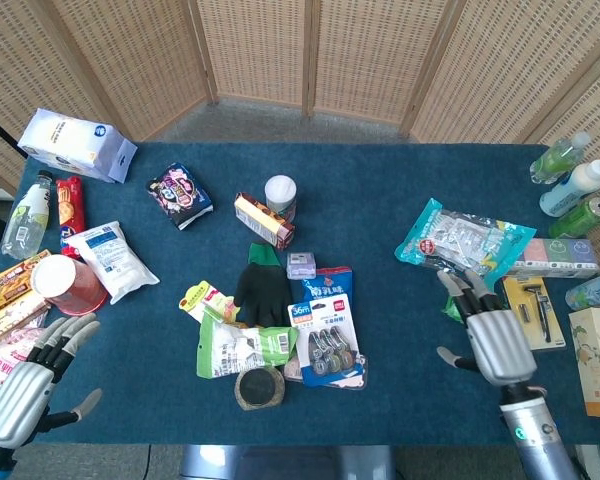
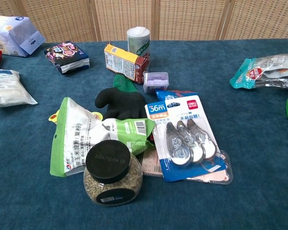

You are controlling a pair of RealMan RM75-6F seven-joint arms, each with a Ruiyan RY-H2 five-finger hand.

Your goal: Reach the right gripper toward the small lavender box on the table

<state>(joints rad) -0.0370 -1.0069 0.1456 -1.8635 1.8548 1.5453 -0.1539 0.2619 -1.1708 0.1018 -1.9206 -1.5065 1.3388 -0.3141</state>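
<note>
The small lavender box (image 1: 301, 265) lies mid-table between a black glove (image 1: 262, 290) and a blue correction-tape card (image 1: 325, 333); the chest view shows the lavender box (image 2: 156, 81) just behind that card (image 2: 182, 139). My right hand (image 1: 495, 338) hovers over the table's right part, fingers spread and empty, well to the right of the box. My left hand (image 1: 28, 385) is at the near left corner, fingers apart, holding nothing. Only a blurred fingertip of my right hand appears in the chest view, at its upper right edge.
A jar with a black lid (image 1: 259, 387), a green-white pouch (image 1: 242, 348), an orange carton (image 1: 264, 221) and a white canister (image 1: 280, 193) surround the box. A green pack (image 1: 451, 305) lies partly under my right hand. Bottles (image 1: 572, 187) stand at far right; a red cup (image 1: 65, 283) at left.
</note>
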